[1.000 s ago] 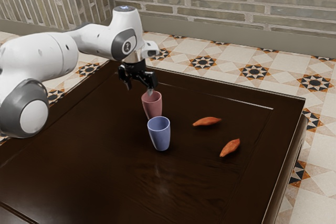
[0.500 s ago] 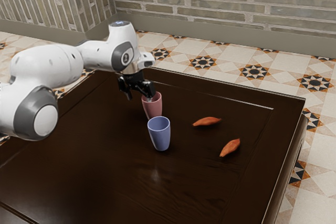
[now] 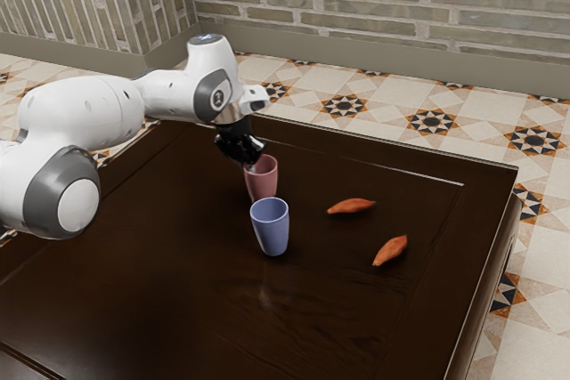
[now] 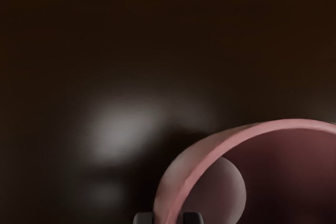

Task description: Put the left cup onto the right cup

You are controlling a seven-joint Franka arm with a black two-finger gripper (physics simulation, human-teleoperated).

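Grasp step. Gripper (image 3: 253, 160) pinches the pink cup (image 3: 261, 182) by its rim wall, fingers (image 4: 145, 217) either side. The cup stands upright toward the table (image 3: 169, 300) far edge, purple cup (image 3: 269, 226) just beside. Next, I'd say: lift straight, clear the purple rim, centre, lower.

Exterior view: you had even, soft light; floor (image 3: 463, 122) bright, table (image 3: 160, 291) dark and glossy. Faint reflection under the blue cup (image 3: 269, 225), shadows barely marked. Wrist view: dim for you, one pale glare patch on the table beside the pink cup (image 4: 220, 150) rim.
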